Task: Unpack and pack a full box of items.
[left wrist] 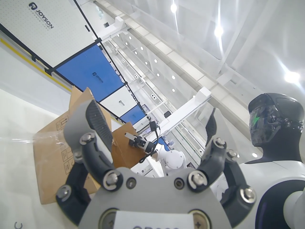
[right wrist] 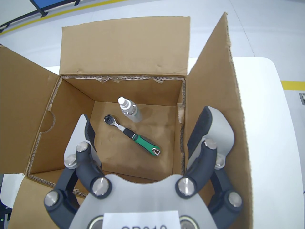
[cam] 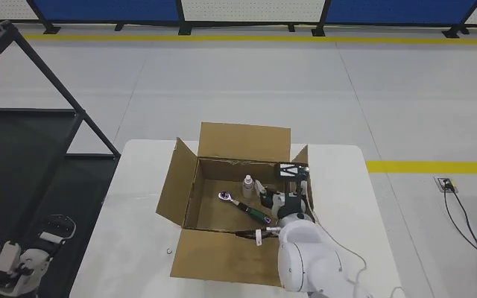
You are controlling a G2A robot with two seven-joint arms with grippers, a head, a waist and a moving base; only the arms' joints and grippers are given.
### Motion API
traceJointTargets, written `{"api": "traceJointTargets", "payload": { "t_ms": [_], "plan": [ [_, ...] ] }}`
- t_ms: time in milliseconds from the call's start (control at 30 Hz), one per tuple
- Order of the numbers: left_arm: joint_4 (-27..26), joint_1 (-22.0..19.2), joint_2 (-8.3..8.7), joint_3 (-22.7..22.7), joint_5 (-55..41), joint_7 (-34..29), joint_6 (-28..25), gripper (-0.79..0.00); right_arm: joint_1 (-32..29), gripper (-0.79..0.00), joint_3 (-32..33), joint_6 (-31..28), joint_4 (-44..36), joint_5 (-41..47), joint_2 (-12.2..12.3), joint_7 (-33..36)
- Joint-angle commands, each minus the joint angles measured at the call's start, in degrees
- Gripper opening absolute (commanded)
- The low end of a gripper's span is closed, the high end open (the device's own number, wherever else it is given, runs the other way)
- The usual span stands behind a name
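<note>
Largest first: one white, smooth table (cam: 127, 223) with rounded corners. On it, one brown corrugated cardboard box (right wrist: 124, 48), square, all four flaps folded outward. Above the box's open mouth, close to its right wall, the right gripper (right wrist: 145, 115): grey fingers with dark ribbed pads (right wrist: 199, 127), spread wide, holding nothing. Beside the box, the left gripper (left wrist: 152, 110), aimed up at the ceiling, likewise spread wide and empty. Down on the box floor, beneath the right gripper, one ratchet wrench (right wrist: 132, 135): chrome head, green-and-black grip, lying diagonally. Just beside its head, one small clear bottle (right wrist: 131, 113) with a white cap.
</note>
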Motion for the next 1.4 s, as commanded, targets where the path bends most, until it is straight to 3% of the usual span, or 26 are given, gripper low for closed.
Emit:
{"api": "traceJointTargets", "payload": {
  "t_ms": [0, 300, 667, 1100, 1367],
  "plan": [
    [-0.23, -0.13, -0.04, 0.35, 0.45, 0.24, 0.07, 0.000, -1.80, 0.000, 3.51, -0.93, 0.22, 1.81, 0.22, -0.50],
    [-0.48, -0.31, -0.23, 0.65, 2.14, 1.92, -0.32, 0.000, -4.60, 0.000, 15.05, -4.27, 7.51, 18.53, -0.20, -9.56],
    [-1.37, -0.69, -0.38, 1.15, 4.69, 3.81, 0.39, 0.000, -6.34, 0.000, 19.32, -13.52, 13.72, 29.57, -0.48, -14.61],
    [-1.59, -0.95, -0.45, 1.58, 5.71, 4.48, 0.56, 0.000, -8.19, 0.000, 20.27, -18.40, 9.86, 30.40, -0.30, -16.76],
    [-0.81, -1.01, -0.37, 0.78, 4.14, 3.76, 0.45, 0.000, -7.20, 0.000, 15.83, -19.12, 0.56, 20.21, -0.07, -12.41]
  ]
}}
